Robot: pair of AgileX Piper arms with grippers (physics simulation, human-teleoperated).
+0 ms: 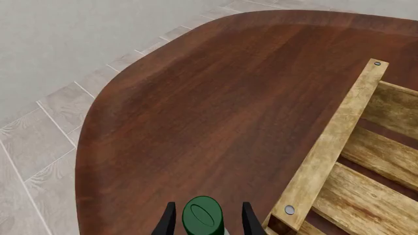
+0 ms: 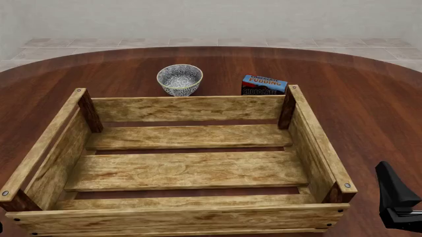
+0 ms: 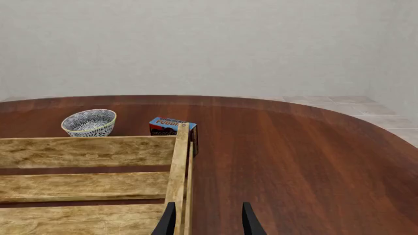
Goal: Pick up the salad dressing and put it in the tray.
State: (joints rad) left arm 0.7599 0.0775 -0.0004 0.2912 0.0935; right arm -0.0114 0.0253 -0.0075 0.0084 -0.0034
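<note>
In the left wrist view the salad dressing's dark green cap [image 1: 203, 218] stands between the two black fingers of my left gripper [image 1: 205, 223], with a small gap on each side; the gripper is open around it. The bottle's white body is almost wholly cut off by the frame edge. It stands on the table just outside the tray's left wall [image 1: 330, 147]. The front view shows the tray [image 2: 185, 108] with nothing in it, and neither the bottle nor the left gripper. My right gripper [image 3: 205, 220] is open with nothing between its fingers, low beside the tray's right wall [image 3: 177, 166].
Behind the tray stand a small patterned white bowl [image 2: 179, 79] and a blue-and-dark chocolate pudding box [image 2: 264, 85]. The round dark-wood table [image 2: 369, 98] drops off to tiled floor [image 1: 46, 122] close to the left gripper. The right arm [image 2: 396, 197] sits at the front right corner.
</note>
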